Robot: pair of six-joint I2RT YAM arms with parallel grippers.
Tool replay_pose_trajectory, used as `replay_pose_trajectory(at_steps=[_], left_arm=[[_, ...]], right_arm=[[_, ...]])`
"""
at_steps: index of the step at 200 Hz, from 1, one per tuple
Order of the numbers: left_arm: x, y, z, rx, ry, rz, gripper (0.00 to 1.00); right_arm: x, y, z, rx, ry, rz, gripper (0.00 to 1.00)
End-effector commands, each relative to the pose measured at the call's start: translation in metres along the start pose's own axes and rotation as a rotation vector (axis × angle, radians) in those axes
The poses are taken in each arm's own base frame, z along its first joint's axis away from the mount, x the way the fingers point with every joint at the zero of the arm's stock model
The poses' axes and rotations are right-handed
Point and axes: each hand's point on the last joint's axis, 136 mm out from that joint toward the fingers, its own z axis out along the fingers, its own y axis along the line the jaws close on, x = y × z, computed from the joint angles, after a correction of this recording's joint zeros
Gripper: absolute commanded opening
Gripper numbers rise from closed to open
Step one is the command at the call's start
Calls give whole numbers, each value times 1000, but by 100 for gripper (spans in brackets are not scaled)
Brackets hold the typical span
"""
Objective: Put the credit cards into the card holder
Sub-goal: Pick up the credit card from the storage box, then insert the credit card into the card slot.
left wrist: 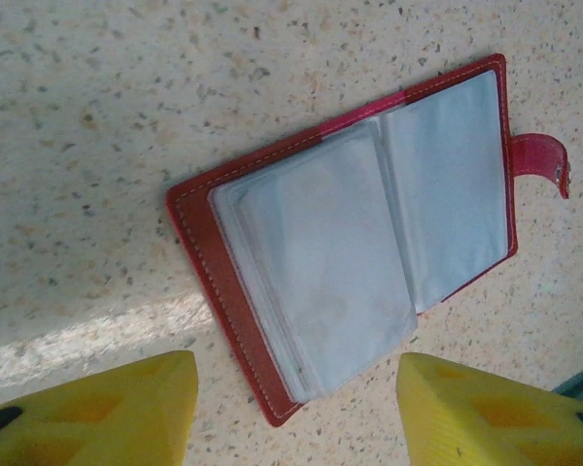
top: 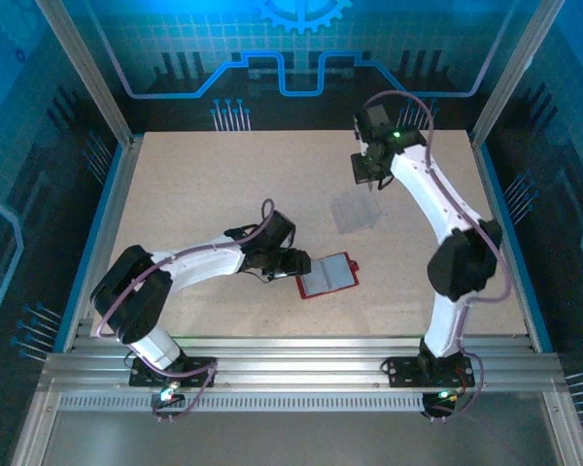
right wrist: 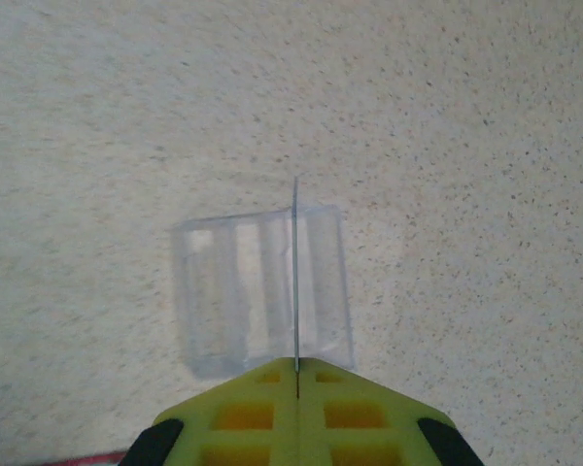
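The right end effector [right wrist: 296, 365] is pinched shut on a thin card [right wrist: 295, 272], held upright and edge-on above the counter [right wrist: 466, 146]. Right beneath it, a see-through ribbed tray lies flat. Well apart from these, nearer the arm bases, the left end effector [left wrist: 293, 361] has its fingers spread and grips nothing. It sits just beside the red wallet [left wrist: 321, 243], which lies open with its clear pockets facing up. I judge the job to be at an early stage: one card is lifted and none is visibly tucked in.

place: likely robot lab cell | cues: aluminium rails [top: 291, 354], blue gear-print panels [top: 175, 39], speckled tabletop [top: 223, 175]
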Motion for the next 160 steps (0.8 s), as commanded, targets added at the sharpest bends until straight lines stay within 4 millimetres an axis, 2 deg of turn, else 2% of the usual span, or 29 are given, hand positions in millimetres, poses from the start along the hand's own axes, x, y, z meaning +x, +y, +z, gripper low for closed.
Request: replay_pose_trajectory(at_steps=[1, 24, 66, 103, 160], left_arm=[[3, 6, 10, -88, 23, 38, 56], [2, 1, 19, -101, 33, 46, 52], [-1, 4, 30, -182, 38, 73, 46], [0, 17, 36, -265, 41, 82, 41], [7, 32, 46, -311, 62, 78, 35]], right_arm=[[16, 22, -17, -133, -37, 42, 0], [39, 40, -35, -285, -80, 70, 0], [89, 66, -38, -487, -58, 120, 0], [121, 86, -28, -631, -39, 158, 0], [166, 108, 6, -767, 31, 195, 0]])
